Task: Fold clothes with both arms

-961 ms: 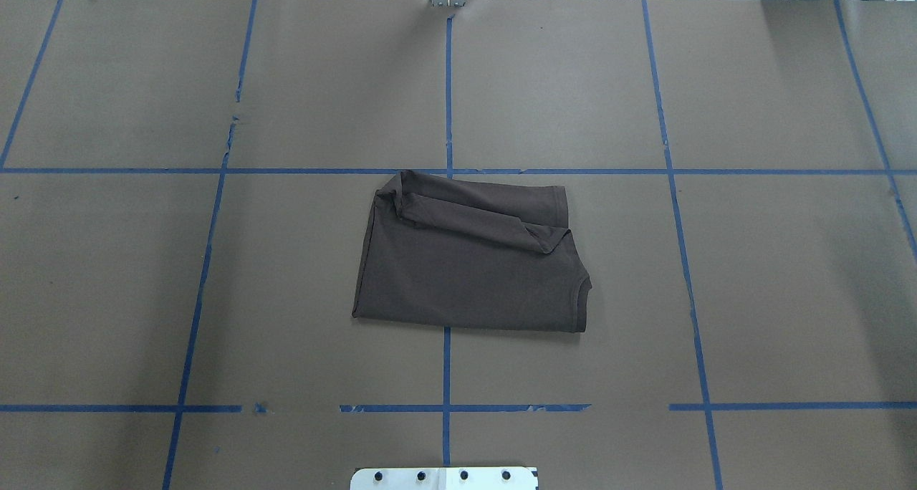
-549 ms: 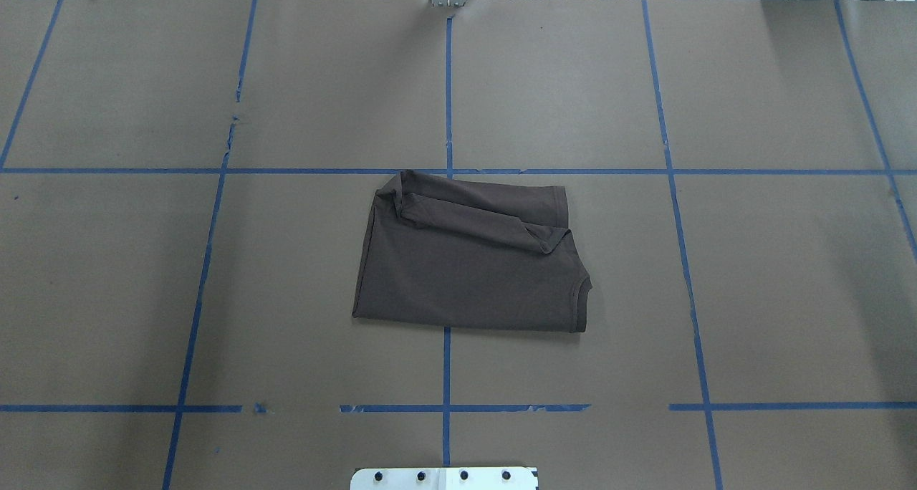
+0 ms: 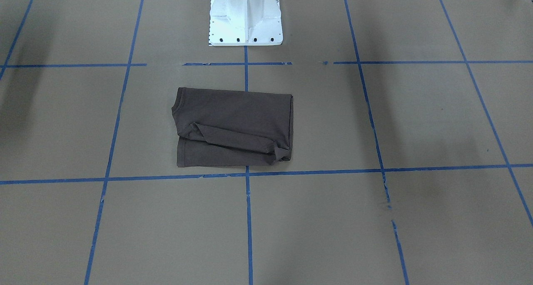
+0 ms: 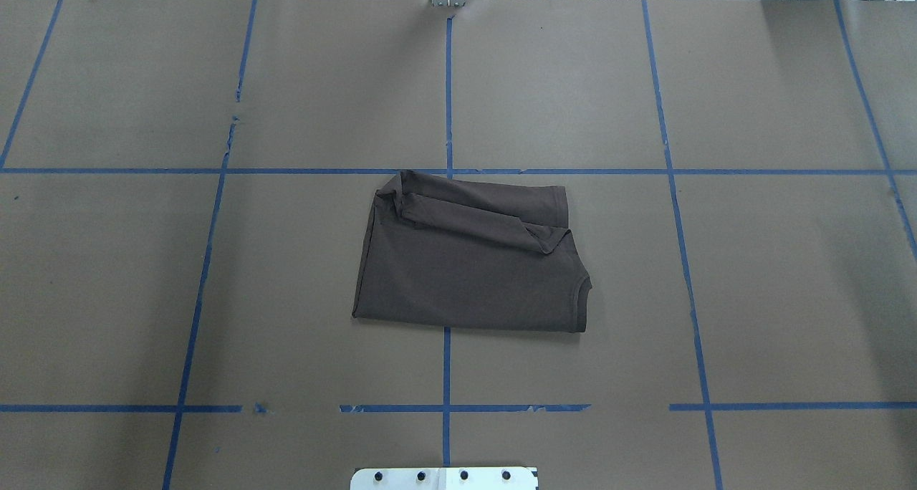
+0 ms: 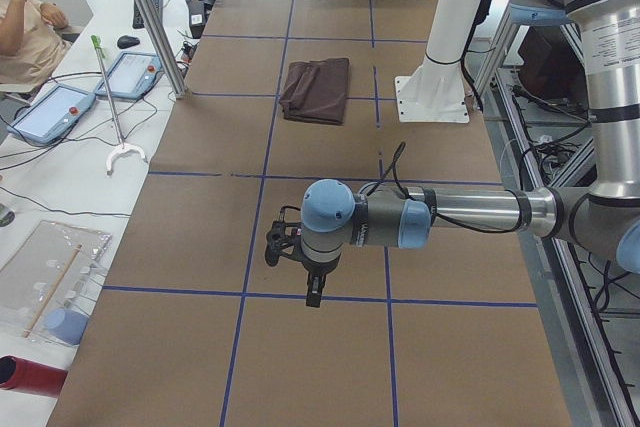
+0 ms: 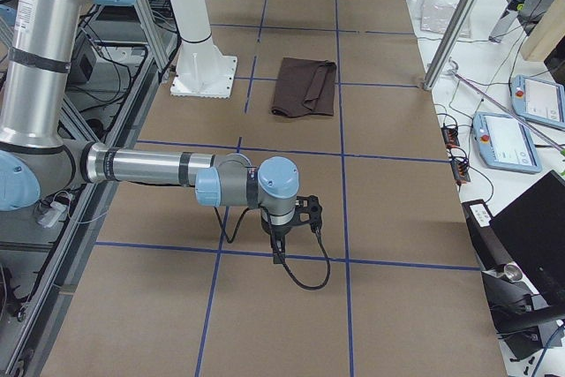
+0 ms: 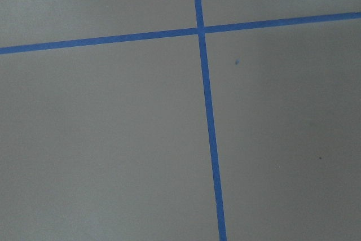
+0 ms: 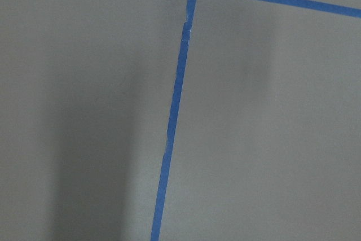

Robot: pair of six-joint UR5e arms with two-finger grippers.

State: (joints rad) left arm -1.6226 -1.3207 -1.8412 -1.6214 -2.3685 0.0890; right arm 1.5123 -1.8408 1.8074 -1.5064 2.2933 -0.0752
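The clothes are one dark brown-grey T-shirt [image 4: 466, 279], folded into a rough rectangle in the middle of the table, with a rolled fold along its far side. It also shows in the front-facing view as the T-shirt [image 3: 233, 114], and far off in both side views [image 5: 315, 90] [image 6: 306, 86]. My left arm [image 5: 400, 219] reaches out low over bare table paper, far from the shirt, its gripper [image 5: 313, 292] pointing down. My right arm [image 6: 159, 168] does the same at the other end, gripper [image 6: 278, 252] down. Whether either gripper is open or shut, I cannot tell. Both wrist views show only paper and tape.
Brown paper with blue tape lines [image 4: 448, 82] covers the table. The white pedestal base [image 3: 245, 14] stands at the robot's edge, close to the shirt. A bench with control tablets [image 5: 55, 112] and a person [image 5: 25, 32] lies beyond the far edge, behind metal posts [image 5: 150, 17].
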